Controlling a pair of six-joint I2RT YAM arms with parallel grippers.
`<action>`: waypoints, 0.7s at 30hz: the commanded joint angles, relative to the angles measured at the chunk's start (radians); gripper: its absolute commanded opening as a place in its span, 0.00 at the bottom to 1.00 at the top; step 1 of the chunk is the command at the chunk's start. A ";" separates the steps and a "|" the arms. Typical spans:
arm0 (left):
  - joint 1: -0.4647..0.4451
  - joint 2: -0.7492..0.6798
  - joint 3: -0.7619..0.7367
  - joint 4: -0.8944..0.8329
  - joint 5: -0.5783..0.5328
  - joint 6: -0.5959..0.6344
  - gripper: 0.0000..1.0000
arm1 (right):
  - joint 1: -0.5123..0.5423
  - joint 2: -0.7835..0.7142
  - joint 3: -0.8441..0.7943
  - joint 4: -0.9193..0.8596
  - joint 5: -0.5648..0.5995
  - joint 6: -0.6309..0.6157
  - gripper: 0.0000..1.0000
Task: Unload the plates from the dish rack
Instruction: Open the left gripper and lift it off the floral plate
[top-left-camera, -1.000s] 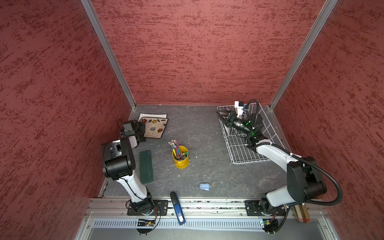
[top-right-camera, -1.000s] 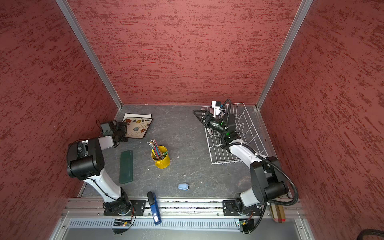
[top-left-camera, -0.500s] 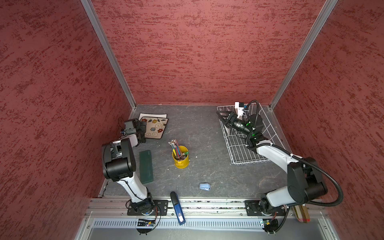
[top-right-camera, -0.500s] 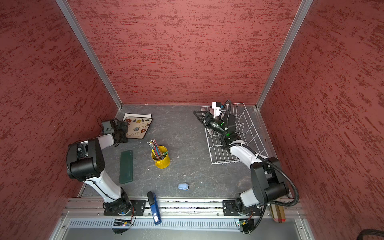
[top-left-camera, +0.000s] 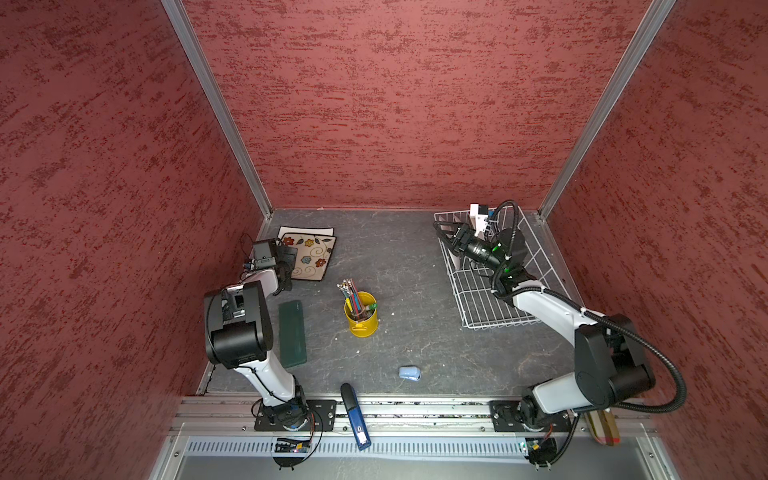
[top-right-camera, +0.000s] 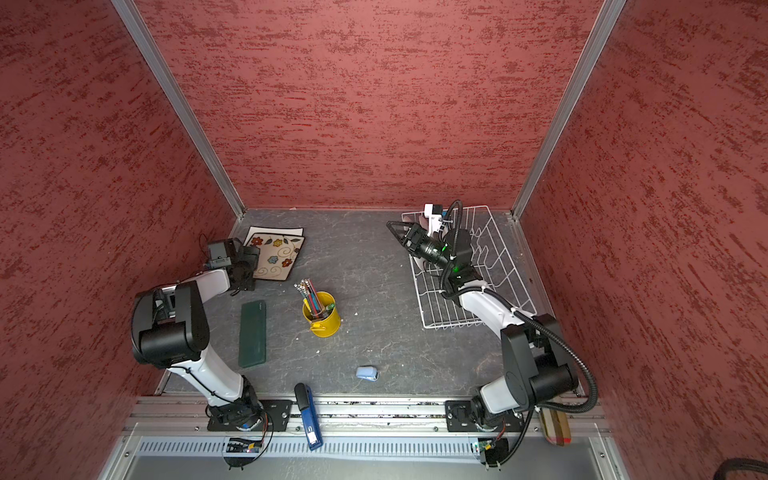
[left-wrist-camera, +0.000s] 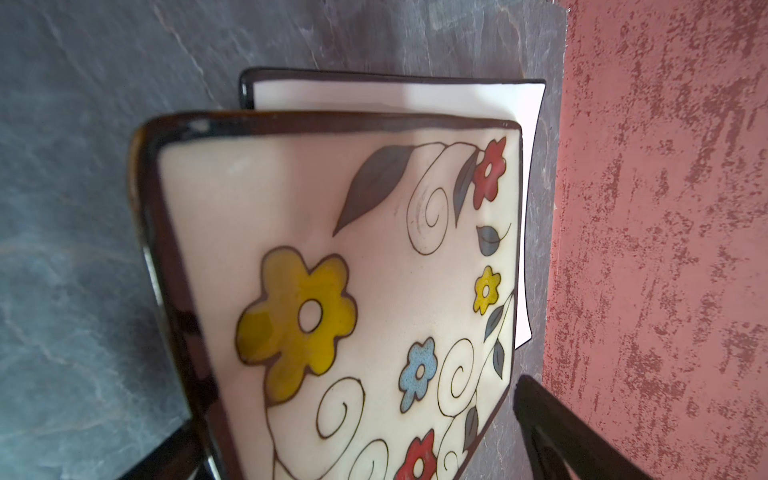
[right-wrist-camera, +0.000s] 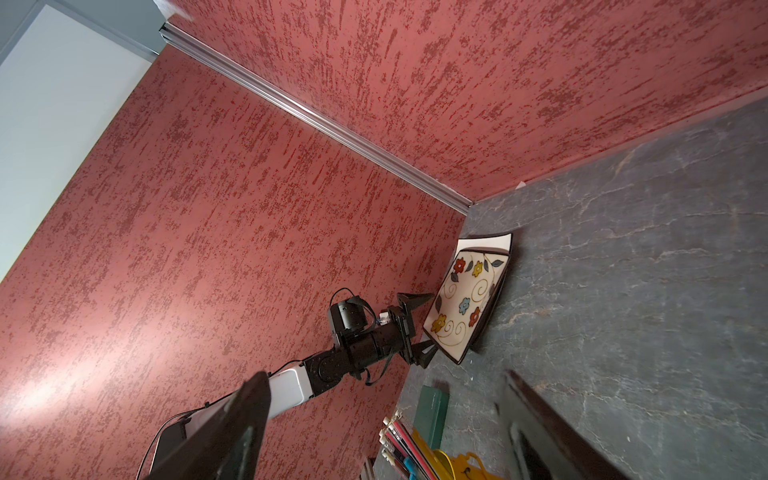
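Observation:
Two square cream plates (top-left-camera: 309, 257) with a dark edge lie stacked at the back left of the table. The top plate (left-wrist-camera: 374, 270) carries colourful flowers, and the lower plate (left-wrist-camera: 395, 93) sticks out behind it. My left gripper (top-left-camera: 289, 262) stands open, and the near edge of the top plate (right-wrist-camera: 461, 307) lies between its spread fingers (left-wrist-camera: 540, 415). The white wire dish rack (top-left-camera: 490, 303) stands at the back right. My right gripper (top-left-camera: 441, 235) hovers open over the rack's (top-right-camera: 498, 266) back left corner, holding nothing.
A yellow pencil cup (top-left-camera: 361, 318) stands mid-table with a flat green case (top-left-camera: 292, 334) to its left. A small pale blue object (top-left-camera: 409, 372) lies near the front, and a blue tool (top-left-camera: 355, 417) rests on the front rail. Red walls close in on three sides.
The left jaws have spread a little wider at the plate's edge. The right arm has hardly moved.

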 joint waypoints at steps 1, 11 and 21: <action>-0.030 -0.019 0.025 -0.014 0.013 0.007 0.99 | 0.001 -0.024 -0.016 0.037 0.023 -0.004 0.86; -0.100 -0.009 0.032 -0.031 0.021 -0.042 0.99 | 0.001 -0.025 -0.022 0.036 0.026 -0.004 0.86; -0.103 0.022 0.089 -0.060 -0.007 -0.028 0.99 | 0.001 -0.025 -0.028 0.037 0.023 -0.005 0.86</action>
